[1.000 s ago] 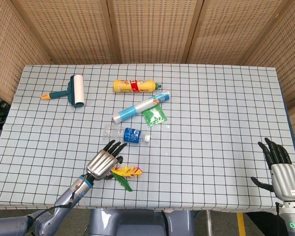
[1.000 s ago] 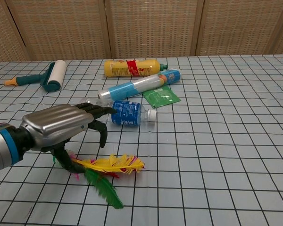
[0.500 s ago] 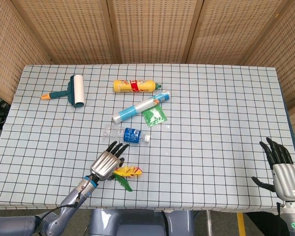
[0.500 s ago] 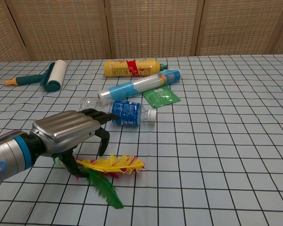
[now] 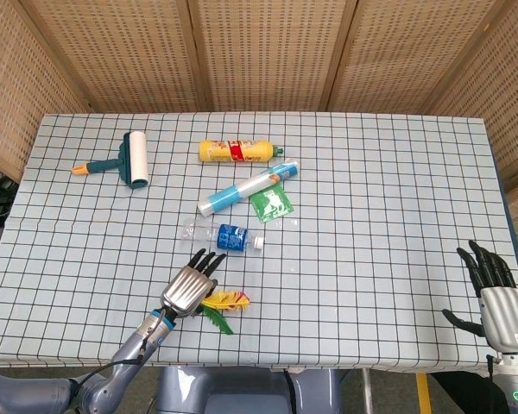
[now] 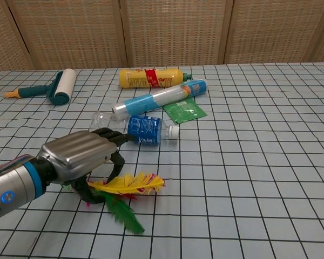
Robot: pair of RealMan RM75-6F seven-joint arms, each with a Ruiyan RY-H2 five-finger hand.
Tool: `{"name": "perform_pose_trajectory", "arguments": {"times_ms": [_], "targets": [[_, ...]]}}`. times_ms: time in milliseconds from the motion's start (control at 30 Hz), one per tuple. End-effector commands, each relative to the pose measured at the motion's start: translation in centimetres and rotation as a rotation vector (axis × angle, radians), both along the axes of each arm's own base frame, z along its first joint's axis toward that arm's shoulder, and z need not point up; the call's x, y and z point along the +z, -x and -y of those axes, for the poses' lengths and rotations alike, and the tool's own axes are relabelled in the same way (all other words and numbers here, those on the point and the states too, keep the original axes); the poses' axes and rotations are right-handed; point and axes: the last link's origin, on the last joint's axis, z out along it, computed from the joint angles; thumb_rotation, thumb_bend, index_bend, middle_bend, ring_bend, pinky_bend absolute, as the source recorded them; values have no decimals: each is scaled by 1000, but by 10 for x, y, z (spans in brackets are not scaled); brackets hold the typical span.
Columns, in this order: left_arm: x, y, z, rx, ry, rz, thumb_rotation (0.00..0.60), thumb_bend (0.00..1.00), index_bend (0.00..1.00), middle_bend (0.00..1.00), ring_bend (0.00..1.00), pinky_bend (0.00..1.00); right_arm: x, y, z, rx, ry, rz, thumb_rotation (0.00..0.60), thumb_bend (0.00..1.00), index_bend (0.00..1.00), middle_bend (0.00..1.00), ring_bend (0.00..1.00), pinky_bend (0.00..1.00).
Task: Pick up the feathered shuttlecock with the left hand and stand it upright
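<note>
Gripping the feathered shuttlecock [image 6: 124, 186] near its base, left hand [image 6: 81, 154] has fingers curled around it; right hand [image 5: 499, 302] spread, holding nothing.

shuttlecock [image 6: 127, 186] before bottle [image 6: 143, 129], right of left hand [image 6: 81, 156]

The water bottle [image 6: 142, 129] lies just past the left hand [image 6: 81, 156], while the worktop [image 6: 270, 162] to its right is bare.
</note>
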Motion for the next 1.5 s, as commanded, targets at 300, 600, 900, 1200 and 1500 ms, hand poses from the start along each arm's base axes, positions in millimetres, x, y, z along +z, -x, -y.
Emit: {"name": "perform_pose_trajectory", "arguments": {"times_ms": [300,600,900,1200,1500], "targets": [[14,3,-2,10,-38,47,600,560,715,0,0,0,0,-1,0,4,2,2,600,76,25,0,0,125],[47,5,-11,93,-120,277,600,561,699,0,0,0,-1,-1,0,5,-1,-2,600,76,25,0,0,126],[49,33,-19,284,-131,698,600,539,710,0,0,0,-2,-1,-1,4,-4,-8,600,76,25,0,0,125],[56,63,-40,479,-67,903,600,496,733,0,0,0,-4,-1,0,4,-6,-19,600,76,25,0,0,125],[59,85,-44,538,-39,914,600,347,750,0,0,0,-7,-1,0,1,-9,-31,600,76,25,0,0,126]]}}
